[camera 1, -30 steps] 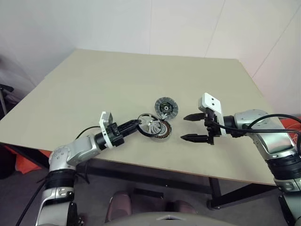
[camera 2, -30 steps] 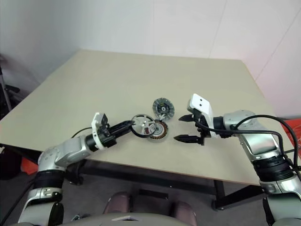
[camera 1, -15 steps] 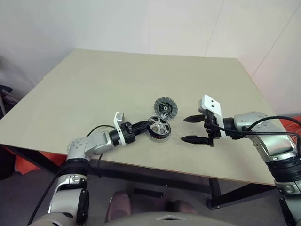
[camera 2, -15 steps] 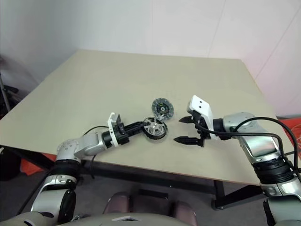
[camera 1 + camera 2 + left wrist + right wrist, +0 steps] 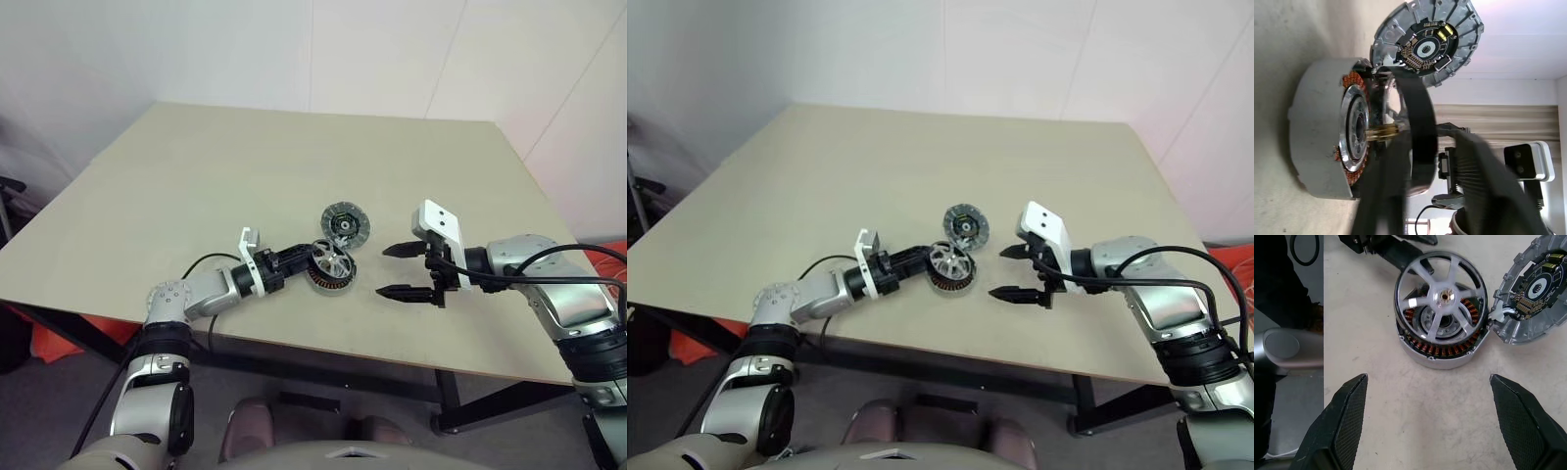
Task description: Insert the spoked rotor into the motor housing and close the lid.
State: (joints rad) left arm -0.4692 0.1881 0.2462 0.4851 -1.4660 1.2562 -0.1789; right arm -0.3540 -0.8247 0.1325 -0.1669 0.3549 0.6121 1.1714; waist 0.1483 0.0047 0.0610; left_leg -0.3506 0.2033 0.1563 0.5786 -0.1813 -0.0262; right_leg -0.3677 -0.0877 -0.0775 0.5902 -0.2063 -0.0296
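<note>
Above the motor housing [image 5: 1442,350] sits the spoked rotor [image 5: 1440,296].

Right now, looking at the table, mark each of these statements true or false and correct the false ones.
1. The spoked rotor sits over the motor housing. True.
2. The lid is closed on top of the housing. False: it lies open on the table beside the housing, its circuit side showing.
3. The right gripper is shut on the lid. False: its fingers stand wide open and hold nothing.
4. The left gripper is at the rotor's rim. True.
5. The copper coils can be seen between the rotor's spokes. True.
6. The right gripper is touching the housing. False: it hangs apart from it, to one side.
</note>
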